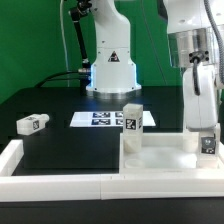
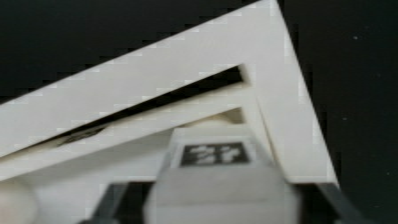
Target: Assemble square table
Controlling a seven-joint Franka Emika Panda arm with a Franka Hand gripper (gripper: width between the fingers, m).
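Observation:
The white square tabletop [image 1: 160, 162] lies at the front of the exterior view's right. One white tagged leg [image 1: 132, 118] stands upright on its far left corner. My gripper [image 1: 205, 133] is opening around a second tagged leg [image 1: 207, 145], which stands upright at the tabletop's far right corner. I cannot tell whether it sits in the hole. In the wrist view this second leg [image 2: 214, 160] fills the space between my dark fingers [image 2: 118, 200], with the tabletop's corner rim [image 2: 267, 80] beyond it. A third leg [image 1: 32, 123] lies loose on the black table at the left.
The marker board [image 1: 105, 118] lies flat in front of the robot base [image 1: 110, 70]. Long low white border strips run along the front [image 1: 60, 183] and the left edge [image 1: 10, 155].

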